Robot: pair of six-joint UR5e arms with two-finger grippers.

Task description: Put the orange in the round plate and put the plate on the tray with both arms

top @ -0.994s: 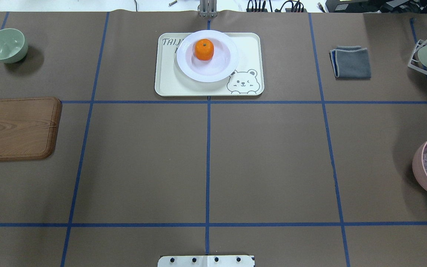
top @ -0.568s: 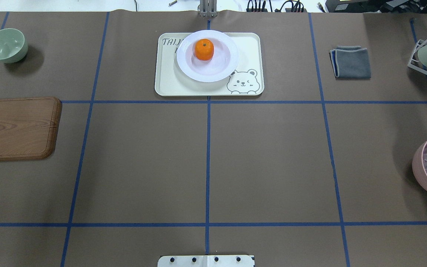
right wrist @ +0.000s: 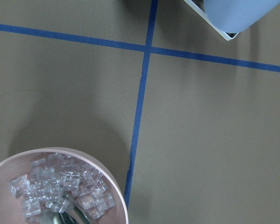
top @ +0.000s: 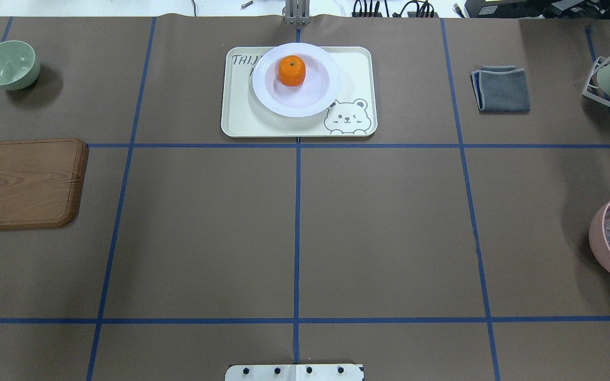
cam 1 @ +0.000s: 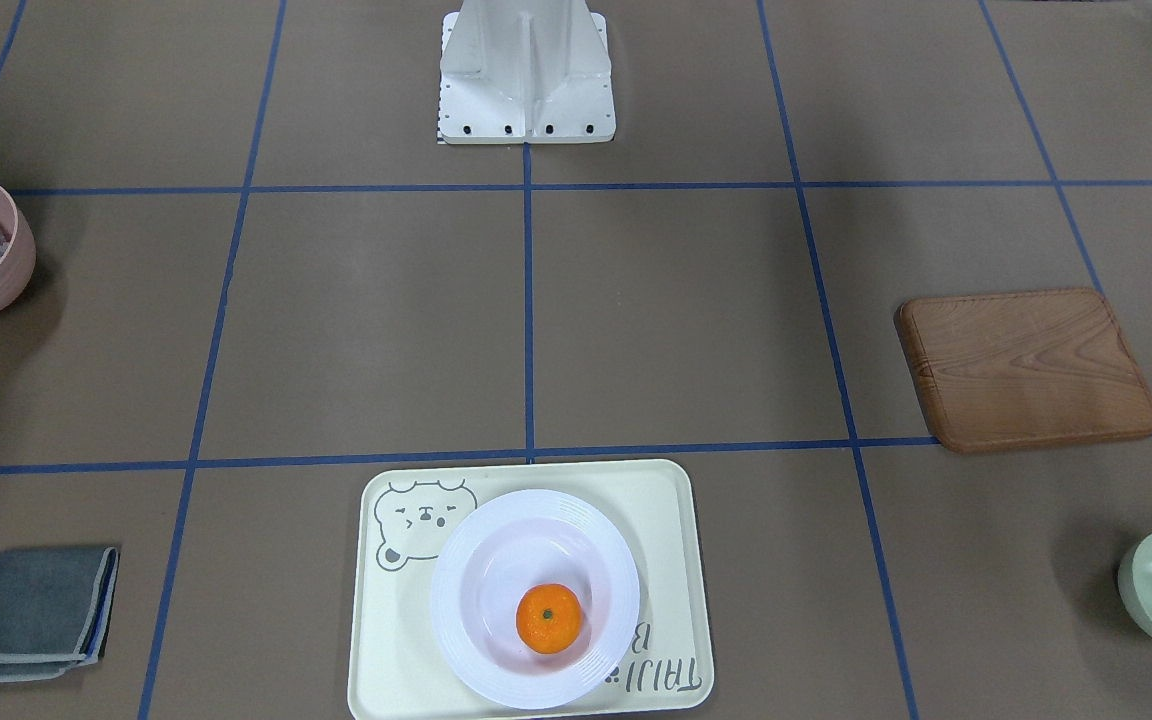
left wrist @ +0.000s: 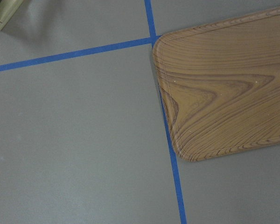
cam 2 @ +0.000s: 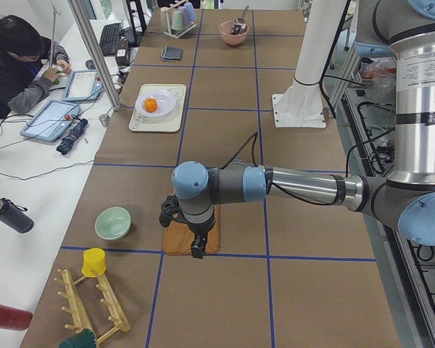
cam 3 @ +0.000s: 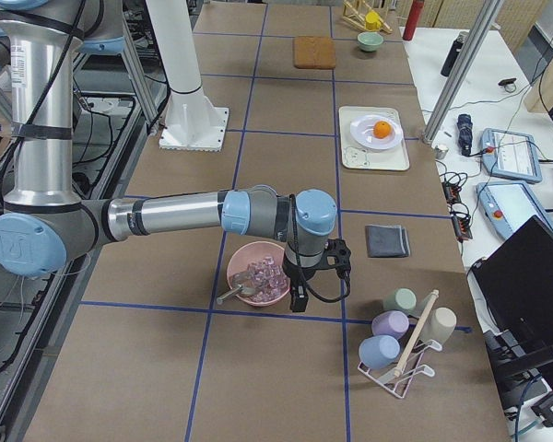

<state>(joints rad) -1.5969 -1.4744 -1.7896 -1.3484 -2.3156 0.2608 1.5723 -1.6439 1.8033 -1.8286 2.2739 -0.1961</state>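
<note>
Open bench [top: 294, 227] spans the centre and bottom of the overhead frame. Obstacles ring it: tray [top: 241, 121] top centre, wooden board [top: 19, 182] left, pink bowl [top: 599, 238] right, cloth [top: 502, 90] upper right, green bowl [top: 8, 63] upper left.

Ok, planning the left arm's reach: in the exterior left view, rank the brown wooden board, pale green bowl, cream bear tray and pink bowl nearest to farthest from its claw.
1. Brown wooden board, roughly below the left claw.
2. Pale green bowl, just beside the board.
3. Cream bear tray, mid-table.
4. Pink bowl, far end.
</note>
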